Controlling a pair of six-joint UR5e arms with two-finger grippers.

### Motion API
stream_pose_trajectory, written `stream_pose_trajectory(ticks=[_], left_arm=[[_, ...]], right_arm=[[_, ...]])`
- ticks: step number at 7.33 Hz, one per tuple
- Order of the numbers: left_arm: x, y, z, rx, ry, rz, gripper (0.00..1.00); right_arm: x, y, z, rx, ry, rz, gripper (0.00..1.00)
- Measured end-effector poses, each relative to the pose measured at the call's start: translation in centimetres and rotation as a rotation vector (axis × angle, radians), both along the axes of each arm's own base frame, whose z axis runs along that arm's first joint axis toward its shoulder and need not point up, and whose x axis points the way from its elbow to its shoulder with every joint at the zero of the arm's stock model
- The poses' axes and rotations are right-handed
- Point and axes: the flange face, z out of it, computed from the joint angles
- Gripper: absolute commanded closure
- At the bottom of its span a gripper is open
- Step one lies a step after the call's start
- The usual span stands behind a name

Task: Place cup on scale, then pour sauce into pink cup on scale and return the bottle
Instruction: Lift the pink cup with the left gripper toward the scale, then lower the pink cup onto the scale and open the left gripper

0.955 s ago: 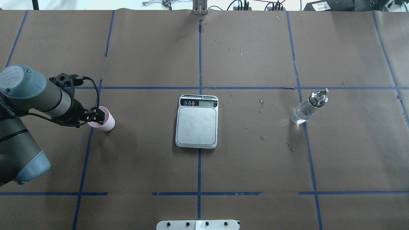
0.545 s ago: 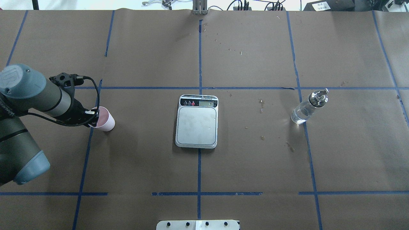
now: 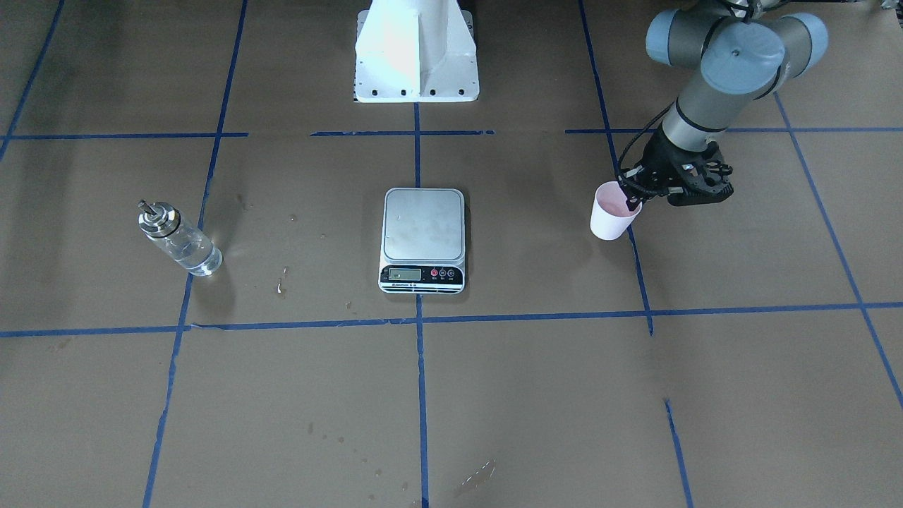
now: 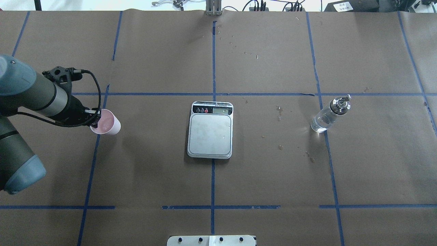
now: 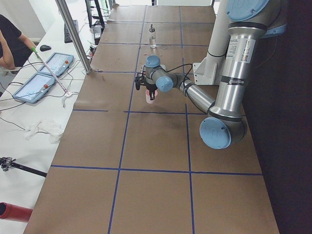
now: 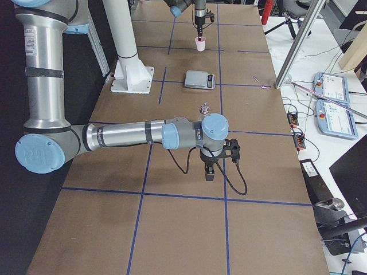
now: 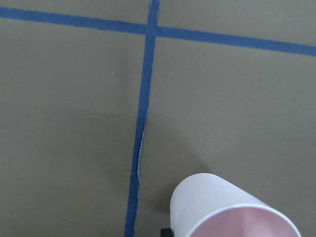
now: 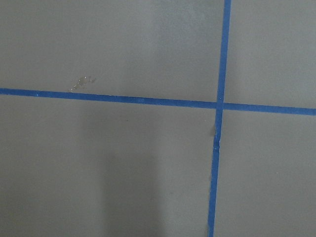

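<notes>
Cup [image 4: 106, 125], rim pinched between left jaws

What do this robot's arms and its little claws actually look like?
Both the left arm and right arm are silver-grey tubes with rounded pale-blue joint caps. The left gripper and right gripper are small, black and two-fingered, each fed by a looping black cable.

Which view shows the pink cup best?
Exterior front-facing: the whole pink cup shows, with the left tool at its rim. Overhead shows its inside, but the tool covers one edge; left wrist crops it; exterior left and right show it small; right wrist not at all.
</notes>
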Motion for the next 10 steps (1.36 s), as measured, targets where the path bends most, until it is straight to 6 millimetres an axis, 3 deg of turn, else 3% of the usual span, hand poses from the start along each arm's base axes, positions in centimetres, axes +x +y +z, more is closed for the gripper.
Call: stream_pose_trajectory(ticks=[1, 3, 4, 6, 7, 8, 10], left_arm=[[-0.7, -0.8, -3.8, -0.013, -0.012, -0.019, 1.0], [0.3, -2.4, -12.0, -0.057, 0.017, -0.017, 1.0], [1.8, -3.4, -15.4, -0.122, 0.059, -0.033, 1.0], [7.5, -6.5, -22.5, -0.288, 0.11, -0.117, 1.0], [10.9, -7.0, -24.4, -0.346, 0.113, -0.133, 1.0], [14.1, -7.1, -25.1, -0.381, 0.102, -0.148, 1.0], [18.7, -5.5, -24.2, -0.385, 0.069, -0.145, 1.0]], right_arm=[[0.0, 0.0, -0.1, 0.001, -0.001, 0.0, 0.0], [0.0, 0.0, -0.4, 0.006, -0.002, 0.001, 0.0], [0.0, 0.0, -0.6, 0.01, -0.004, 0.001, 0.0], [-0.1, 0.0, -0.9, 0.012, -0.02, 0.0, 0.0], [-0.2, 0.0, -1.1, 0.013, -0.025, 0.0, 0.0], [-0.2, 0.0, -1.3, 0.011, -0.028, 0.005, 0.0], [-0.2, 0.0, -2.1, 0.009, -0.031, 0.02, 0.0]])
